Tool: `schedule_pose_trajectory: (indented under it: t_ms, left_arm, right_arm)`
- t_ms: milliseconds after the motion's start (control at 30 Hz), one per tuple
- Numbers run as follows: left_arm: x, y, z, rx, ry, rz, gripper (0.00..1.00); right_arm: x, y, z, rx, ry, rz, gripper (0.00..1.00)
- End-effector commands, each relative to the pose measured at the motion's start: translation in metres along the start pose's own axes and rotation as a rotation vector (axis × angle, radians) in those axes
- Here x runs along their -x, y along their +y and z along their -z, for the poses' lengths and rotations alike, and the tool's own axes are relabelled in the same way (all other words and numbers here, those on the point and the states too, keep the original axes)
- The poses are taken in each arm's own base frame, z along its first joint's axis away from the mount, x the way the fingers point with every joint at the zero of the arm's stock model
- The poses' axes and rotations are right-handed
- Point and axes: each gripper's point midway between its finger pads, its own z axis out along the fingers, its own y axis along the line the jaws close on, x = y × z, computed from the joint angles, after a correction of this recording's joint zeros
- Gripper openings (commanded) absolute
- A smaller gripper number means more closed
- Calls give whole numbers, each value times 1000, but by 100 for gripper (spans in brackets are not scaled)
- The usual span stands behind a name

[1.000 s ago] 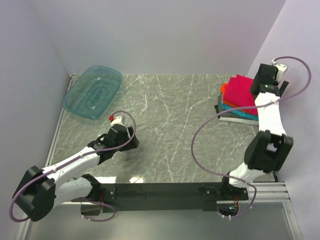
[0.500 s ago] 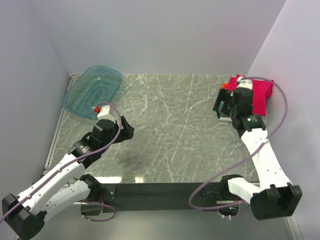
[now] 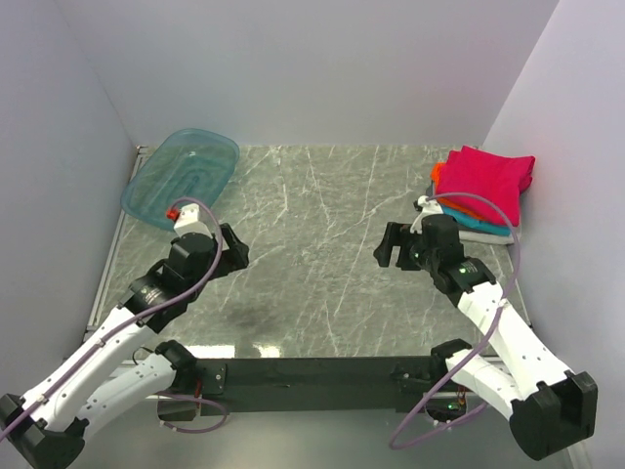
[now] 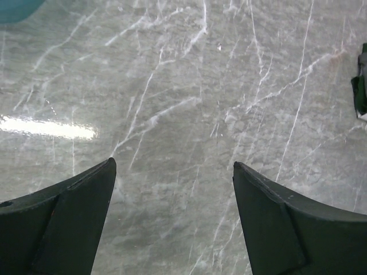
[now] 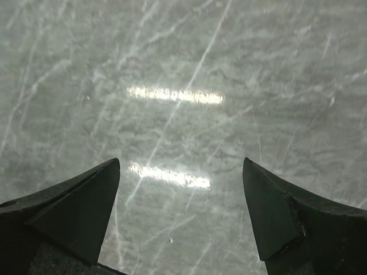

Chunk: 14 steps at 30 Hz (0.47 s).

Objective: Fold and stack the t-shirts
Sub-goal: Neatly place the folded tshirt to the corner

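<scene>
Left pincer (image 4: 174, 163) wide, empty, low over bench (image 3: 312, 293), left of centre, arm stretched in from near left. Right pincer (image 5: 180, 160) wide, empty, pointing left, forearm angled in from near right. T-shirts (image 3: 483, 186) stacked far right, crimson on top. Tub (image 3: 181, 179) far left.

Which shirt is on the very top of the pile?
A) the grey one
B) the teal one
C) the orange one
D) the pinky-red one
D: the pinky-red shirt lies uppermost, with nothing resting on it.
</scene>
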Motion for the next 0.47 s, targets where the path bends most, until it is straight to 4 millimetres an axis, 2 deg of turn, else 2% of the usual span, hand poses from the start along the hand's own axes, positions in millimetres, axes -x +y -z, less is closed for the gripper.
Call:
schedule_pose_trajectory:
  t_ms: [0,233,433]
  left_arm:
    - [28,-1,15,8,-81,41,88]
    - [40,5,29,-10,-155,49,89]
    - [41,11,32,16,-158,38,90]
  right_arm:
    - [12,9,2,32,-51,23,93]
    - [17,8,9,26,-78,53,93]
    - [18,12,8,45,-79,58,93]
